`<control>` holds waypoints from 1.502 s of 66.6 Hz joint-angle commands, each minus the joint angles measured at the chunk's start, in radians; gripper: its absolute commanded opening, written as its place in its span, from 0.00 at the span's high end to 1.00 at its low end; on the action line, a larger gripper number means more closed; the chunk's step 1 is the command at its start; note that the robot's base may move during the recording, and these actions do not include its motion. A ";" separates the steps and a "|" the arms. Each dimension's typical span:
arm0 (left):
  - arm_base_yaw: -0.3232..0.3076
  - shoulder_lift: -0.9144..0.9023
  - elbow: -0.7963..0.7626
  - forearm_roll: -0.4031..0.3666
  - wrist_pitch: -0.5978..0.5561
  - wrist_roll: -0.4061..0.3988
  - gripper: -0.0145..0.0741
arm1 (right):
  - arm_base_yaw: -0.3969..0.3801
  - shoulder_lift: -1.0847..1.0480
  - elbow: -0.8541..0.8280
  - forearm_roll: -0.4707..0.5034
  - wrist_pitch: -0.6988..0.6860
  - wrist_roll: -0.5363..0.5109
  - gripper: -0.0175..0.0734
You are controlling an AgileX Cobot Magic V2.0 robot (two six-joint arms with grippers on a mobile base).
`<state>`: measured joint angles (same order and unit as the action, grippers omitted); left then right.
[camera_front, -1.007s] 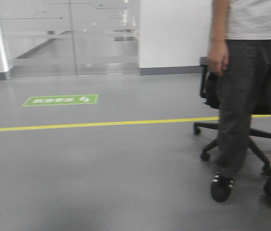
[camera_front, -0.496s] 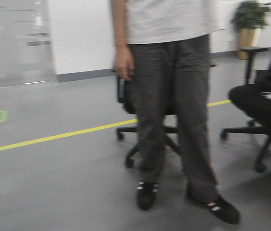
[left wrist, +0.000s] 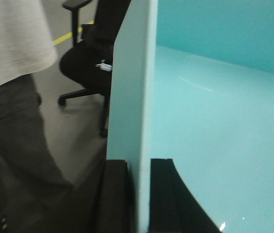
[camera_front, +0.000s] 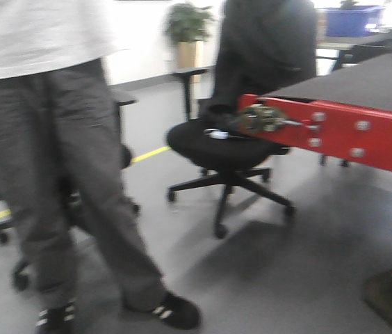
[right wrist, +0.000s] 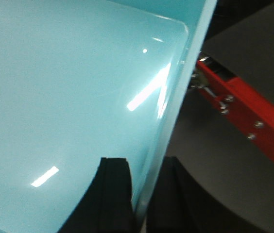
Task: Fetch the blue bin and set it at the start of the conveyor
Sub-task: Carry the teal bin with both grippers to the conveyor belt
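The left gripper (left wrist: 139, 196) and the right gripper (right wrist: 144, 201) each clamp a wall of the blue bin (left wrist: 219, 121), with the red-edged conveyor start (camera_front: 363, 83) near its right side.

factory office: swivel chair (camera_front: 218, 141), conveyor (camera_front: 370, 83), floor line (camera_front: 149, 154)

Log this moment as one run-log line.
left gripper: shut on blue bin wall | right gripper: shut on opposite wall | conveyor start: ahead, right of view | bin: not yet placed | obstacles: person, office chair nearby
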<state>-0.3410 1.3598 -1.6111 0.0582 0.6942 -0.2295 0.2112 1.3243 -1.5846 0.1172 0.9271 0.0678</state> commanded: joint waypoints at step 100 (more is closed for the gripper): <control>-0.003 -0.017 -0.010 -0.042 -0.083 -0.019 0.96 | -0.002 -0.008 -0.009 -0.013 -0.021 -0.031 0.97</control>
<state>-0.3410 1.3598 -1.6111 0.0582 0.6903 -0.2295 0.2112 1.3243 -1.5846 0.1172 0.9271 0.0678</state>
